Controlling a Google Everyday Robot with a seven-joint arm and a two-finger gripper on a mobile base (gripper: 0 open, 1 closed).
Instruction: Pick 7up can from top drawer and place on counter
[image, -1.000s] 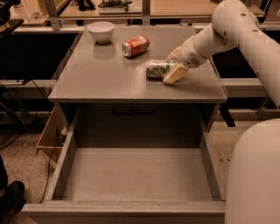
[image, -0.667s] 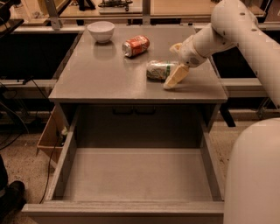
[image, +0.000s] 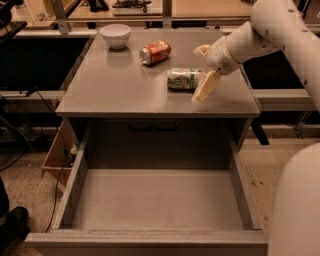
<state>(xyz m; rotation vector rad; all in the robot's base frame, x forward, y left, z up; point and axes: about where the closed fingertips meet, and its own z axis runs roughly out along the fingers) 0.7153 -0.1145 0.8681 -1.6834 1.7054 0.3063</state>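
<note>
The 7up can lies on its side on the counter, right of the middle. My gripper is just right of the can, open, with one finger in front of the can's right end and the other behind it. The can rests on the counter and the fingers do not squeeze it. The top drawer is pulled fully out below the counter, and nothing shows inside it.
An orange-red soda can lies on its side behind the 7up can. A white bowl stands at the counter's back left. A cardboard box sits on the floor left of the drawer. My white arm reaches in from the right.
My gripper has drawn back slightly to the right, away from the 7up can. The can has stayed where it lies on the counter.
</note>
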